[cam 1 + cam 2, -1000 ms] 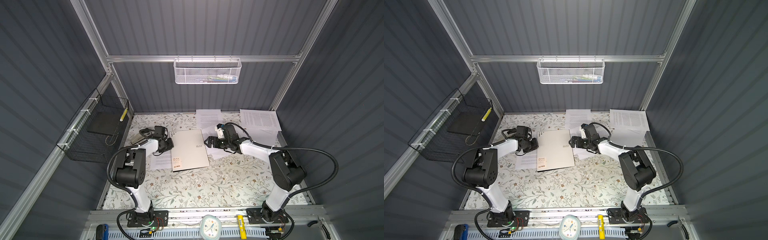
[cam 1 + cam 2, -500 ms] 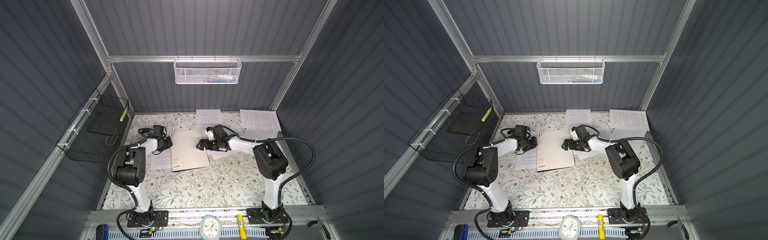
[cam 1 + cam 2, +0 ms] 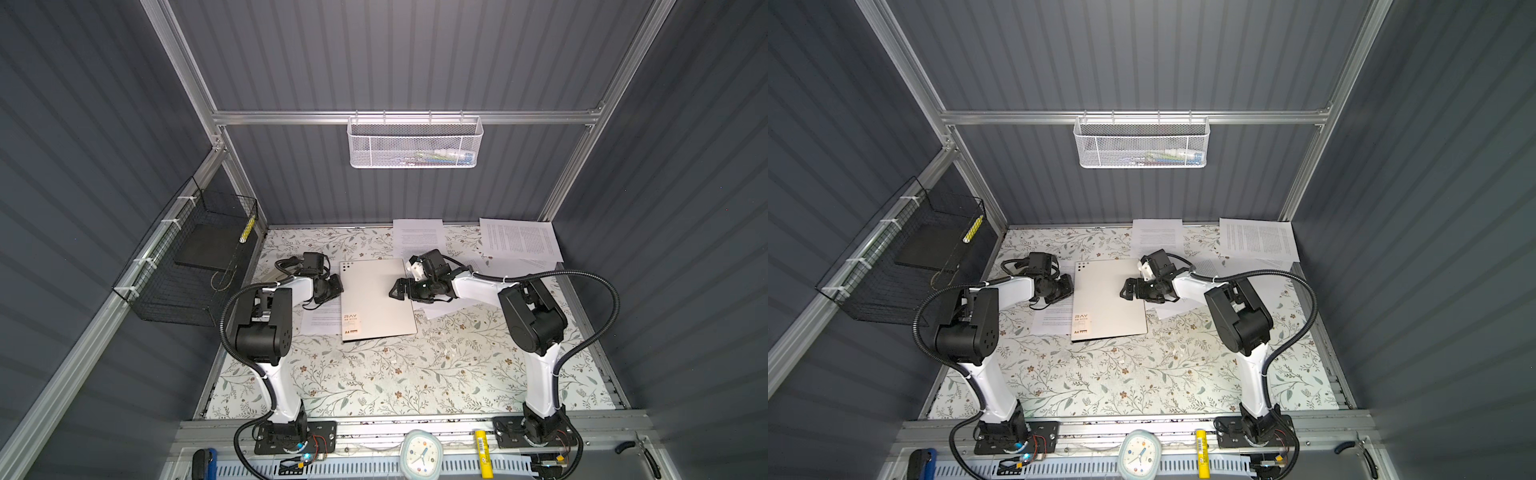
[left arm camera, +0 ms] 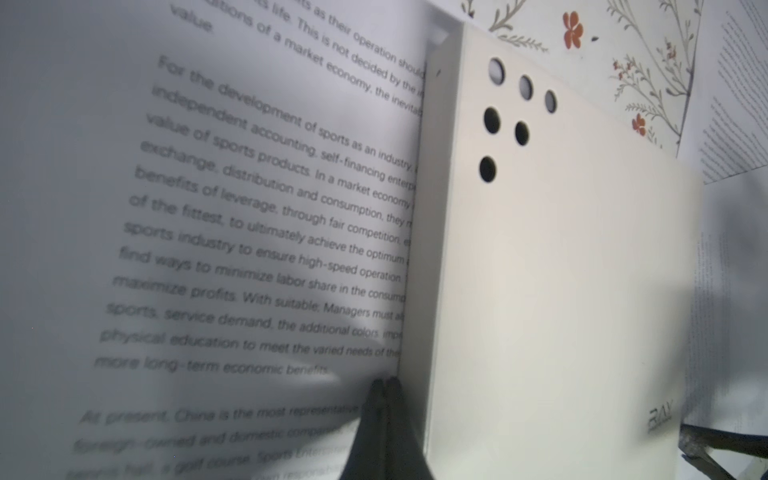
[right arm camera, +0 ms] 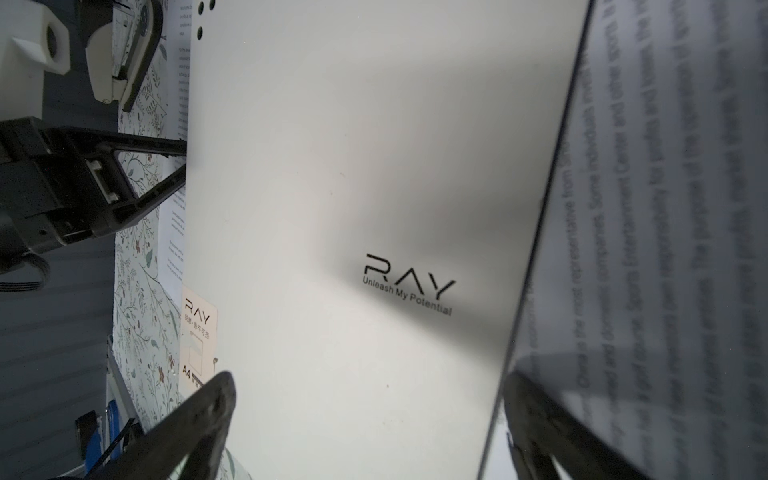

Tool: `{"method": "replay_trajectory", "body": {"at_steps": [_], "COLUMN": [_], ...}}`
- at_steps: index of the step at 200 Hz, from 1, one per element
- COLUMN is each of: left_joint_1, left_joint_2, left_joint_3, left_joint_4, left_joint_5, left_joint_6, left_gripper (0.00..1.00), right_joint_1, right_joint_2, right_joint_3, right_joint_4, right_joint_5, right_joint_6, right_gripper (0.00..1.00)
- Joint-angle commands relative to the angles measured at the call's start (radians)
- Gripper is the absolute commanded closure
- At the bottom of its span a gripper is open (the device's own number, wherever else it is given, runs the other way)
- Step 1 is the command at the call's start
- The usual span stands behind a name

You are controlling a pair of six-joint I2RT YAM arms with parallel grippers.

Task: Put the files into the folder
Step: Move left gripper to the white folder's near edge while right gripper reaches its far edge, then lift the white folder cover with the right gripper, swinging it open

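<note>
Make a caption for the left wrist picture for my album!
Shut left pincer at the closed folder's edge, over a printed sheet.

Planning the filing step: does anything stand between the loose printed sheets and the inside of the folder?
Yes. The folder lies closed with its grey cover up, so the cover itself blocks the inside. One sheet sticks out from under its left edge, and others lie loose farther back on the right.

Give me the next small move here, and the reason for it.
Probably lower the right gripper and pinch the edge of the folder beneath it, to lift the cover. The folder lies closed, the open jaws straddle that edge, and the shut left gripper sits at the opposite edge.
</note>
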Motion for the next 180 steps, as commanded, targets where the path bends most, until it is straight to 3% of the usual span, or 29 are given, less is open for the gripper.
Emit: {"method": "replay_trajectory", "body": {"at_steps": [1,77,150,180], "left_joint_1": [-0.017,-0.156,-0.232,-0.245], "left_joint_2": [0.076,0.033,-0.023,-0.009], "left_joint_3": [-0.033,0.007,0.05,0.059], "left_joint_4": [-0.11,-0.112,-0.177,-0.177], "left_joint_5": [0.059,0.07,-0.062,-0.07], "left_joint_6": [0.017,-0.002,-0.012,-0.012], "left_gripper": [0.94,0.94,0.87,0.81], "right_joint_1": [0.009,0.009,0.022,0.062], "right_joint_2": [0.017,-0.05,-0.142,-0.166], "right_joint_3": [0.022,0.021,0.013,0.062], "right_joint_4": [0.02,0.048,-0.058,-0.166], "right_joint_5": [-0.088,-0.124,0.042,0.172], "right_joint_6": [0.03,0.063,0.013,-0.046], "right_gripper": [0.01,0.01,0.01,0.01]}}
